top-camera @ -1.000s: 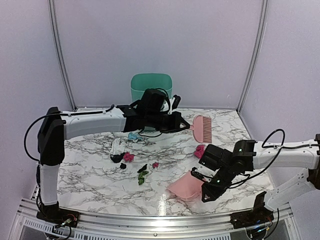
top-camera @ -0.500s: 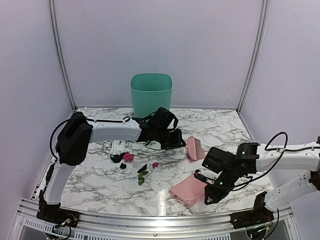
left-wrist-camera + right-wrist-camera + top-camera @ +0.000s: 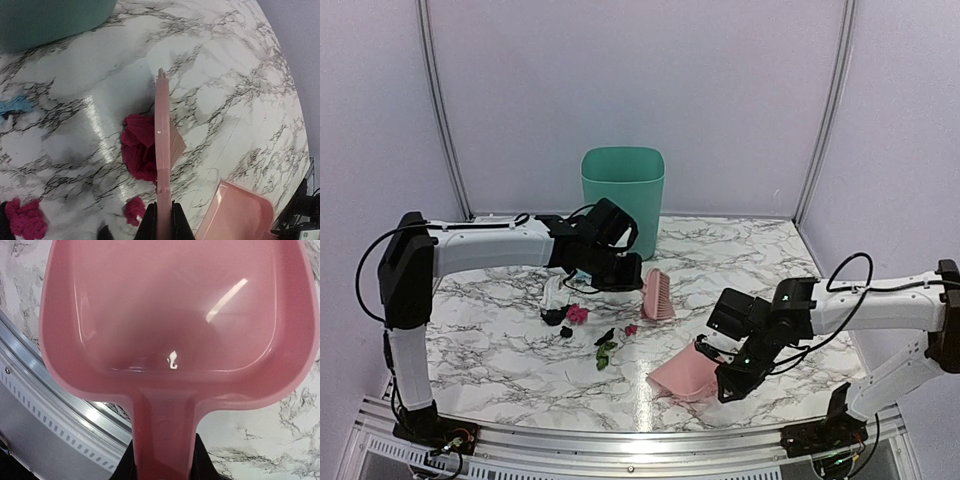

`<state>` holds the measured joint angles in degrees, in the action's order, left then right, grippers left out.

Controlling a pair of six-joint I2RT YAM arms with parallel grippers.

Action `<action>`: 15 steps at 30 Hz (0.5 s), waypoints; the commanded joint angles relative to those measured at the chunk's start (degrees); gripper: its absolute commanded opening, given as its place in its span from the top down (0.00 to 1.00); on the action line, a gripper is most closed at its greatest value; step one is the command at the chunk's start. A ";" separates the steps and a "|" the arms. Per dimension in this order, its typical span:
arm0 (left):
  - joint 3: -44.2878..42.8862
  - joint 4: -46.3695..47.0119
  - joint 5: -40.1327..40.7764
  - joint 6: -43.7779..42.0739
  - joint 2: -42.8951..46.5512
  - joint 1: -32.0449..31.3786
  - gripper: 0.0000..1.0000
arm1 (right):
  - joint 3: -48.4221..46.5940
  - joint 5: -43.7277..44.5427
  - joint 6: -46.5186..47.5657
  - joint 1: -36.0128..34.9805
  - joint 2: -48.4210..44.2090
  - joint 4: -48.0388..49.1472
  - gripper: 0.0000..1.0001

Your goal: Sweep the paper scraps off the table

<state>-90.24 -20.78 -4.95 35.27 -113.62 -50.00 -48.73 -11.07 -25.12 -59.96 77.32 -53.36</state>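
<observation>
Sweeping step: my left tool [image 3: 163, 225] grips brush [image 3: 162, 125], right tool [image 3: 162, 460] grips dustpan [image 3: 170, 305]; next, drag brush through scraps [image 3: 140, 150] toward dustpan.

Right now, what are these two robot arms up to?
They are sweeping up. The left gripper holds a pink brush low over the marble table, beside a crumpled magenta scrap. The right gripper holds a pink dustpan by its handle near the table's front; the pan is empty. More paper scraps, magenta, black and green, lie left of the brush in the overhead view. A green bin stands at the back.
</observation>
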 commanded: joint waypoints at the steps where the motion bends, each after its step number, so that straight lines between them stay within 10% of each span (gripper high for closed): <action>1: 5.27 -8.04 3.58 -5.37 5.52 1.21 1.00 | -4.97 2.79 3.62 0.72 3.79 1.38 1.00; 15: 26.54 -9.56 2.22 -1.64 29.02 0.30 1.00 | -16.11 5.44 14.54 2.24 16.88 1.43 1.00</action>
<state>-67.57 -26.89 -2.09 32.29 -90.35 -49.19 -60.51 -6.96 -14.83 -58.67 91.96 -52.49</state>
